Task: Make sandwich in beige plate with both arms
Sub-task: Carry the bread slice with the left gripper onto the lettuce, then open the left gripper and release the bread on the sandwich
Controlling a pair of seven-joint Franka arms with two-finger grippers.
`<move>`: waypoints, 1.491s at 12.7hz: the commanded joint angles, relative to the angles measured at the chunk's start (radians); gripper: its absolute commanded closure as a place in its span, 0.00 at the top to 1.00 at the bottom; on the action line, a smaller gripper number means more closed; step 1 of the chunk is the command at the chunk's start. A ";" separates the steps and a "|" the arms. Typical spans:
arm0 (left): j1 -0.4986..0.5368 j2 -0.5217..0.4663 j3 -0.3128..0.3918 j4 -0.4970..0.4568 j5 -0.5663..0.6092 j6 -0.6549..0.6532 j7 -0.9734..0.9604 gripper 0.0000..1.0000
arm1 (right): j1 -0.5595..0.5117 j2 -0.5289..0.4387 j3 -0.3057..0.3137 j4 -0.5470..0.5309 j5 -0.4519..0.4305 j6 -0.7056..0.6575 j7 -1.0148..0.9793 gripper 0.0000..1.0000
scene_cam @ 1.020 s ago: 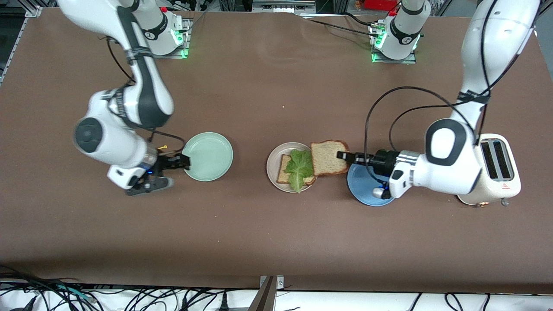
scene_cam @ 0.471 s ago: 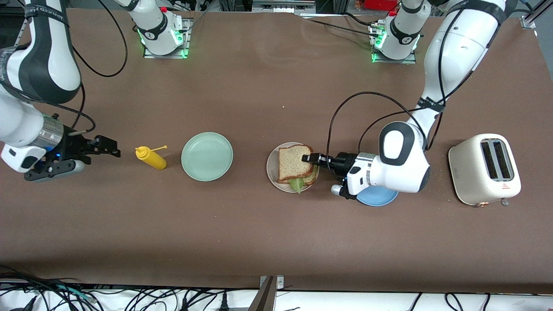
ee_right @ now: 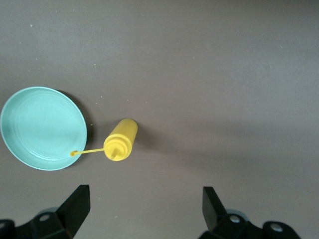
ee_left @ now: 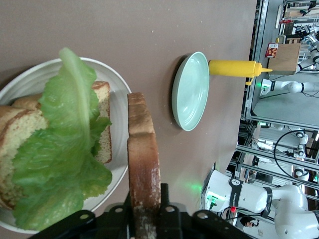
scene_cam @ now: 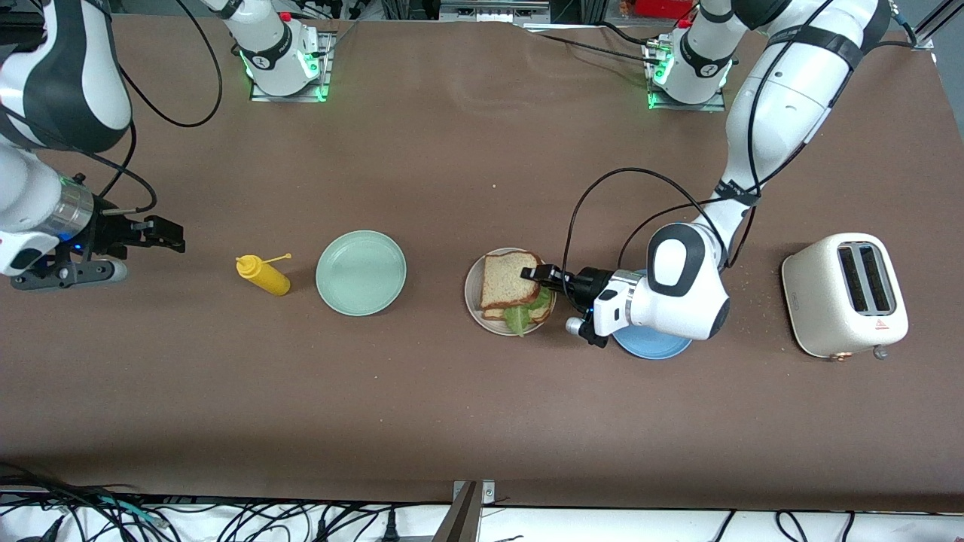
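The beige plate [scene_cam: 472, 292] holds a lower bread slice [scene_cam: 491, 312] with a ruffled green lettuce leaf [scene_cam: 525, 312] on it. My left gripper [scene_cam: 539, 272] is shut on the crust edge of the second bread slice [scene_cam: 507, 280] and holds it flat over the lettuce and plate. In the left wrist view the held slice [ee_left: 142, 154] shows edge-on in the left gripper [ee_left: 147, 201], with a gap to the lettuce [ee_left: 60, 164], lower slice [ee_left: 15, 144] and plate rim [ee_left: 118, 94]. My right gripper [scene_cam: 170, 235] is open and empty over bare table at the right arm's end, fingers wide in its wrist view [ee_right: 144, 204].
A mint-green plate [scene_cam: 361, 272] and a yellow squeeze bottle [scene_cam: 263, 275] lie between the right gripper and the beige plate. A blue plate [scene_cam: 652, 343] sits under the left wrist. A cream toaster [scene_cam: 843, 293] stands toward the left arm's end.
The left gripper carried the second slice from beside the plate to over the lettuce. The right arm drew back from the mint-green plate toward its end of the table, uncovering the yellow bottle.
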 commanded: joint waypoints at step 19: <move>0.178 -0.401 0.032 0.052 0.758 -0.377 -0.023 1.00 | -0.034 -0.181 0.051 0.083 0.022 -0.296 0.174 1.00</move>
